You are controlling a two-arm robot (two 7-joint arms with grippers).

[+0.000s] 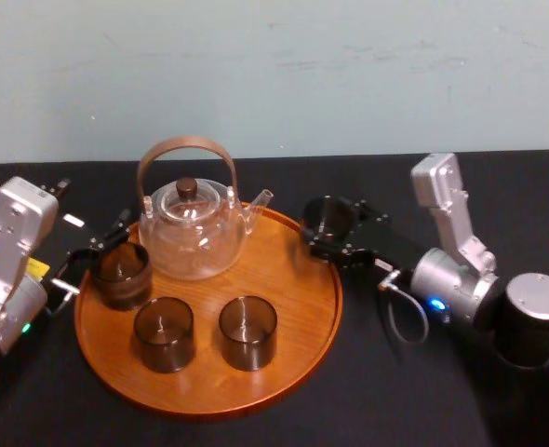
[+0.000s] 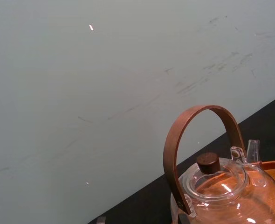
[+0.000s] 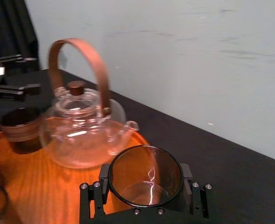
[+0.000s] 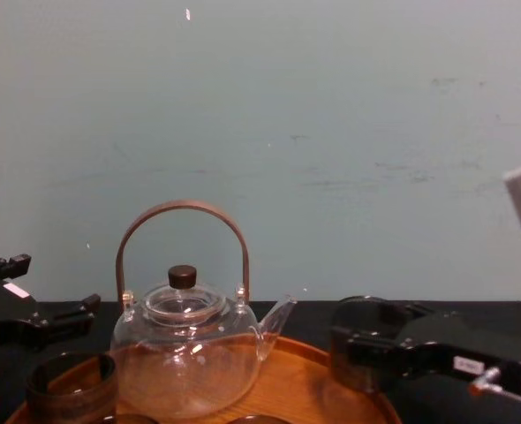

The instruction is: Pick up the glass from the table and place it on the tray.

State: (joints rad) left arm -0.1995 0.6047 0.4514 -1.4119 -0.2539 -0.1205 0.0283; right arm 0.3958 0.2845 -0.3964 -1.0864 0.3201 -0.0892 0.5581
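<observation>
Beside tray [image 1: 298,284] right rim, right claw [image 3: 145,197] clamps dark glass [image 1: 331,216].

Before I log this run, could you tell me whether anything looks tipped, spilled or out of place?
Nothing stands out. The teapot and three dark glasses stand upright on the tray, nothing spilled. The right pincer holds a fourth glass upright by the tray's right rim; the left pincer is open near the leftmost glass.
</observation>
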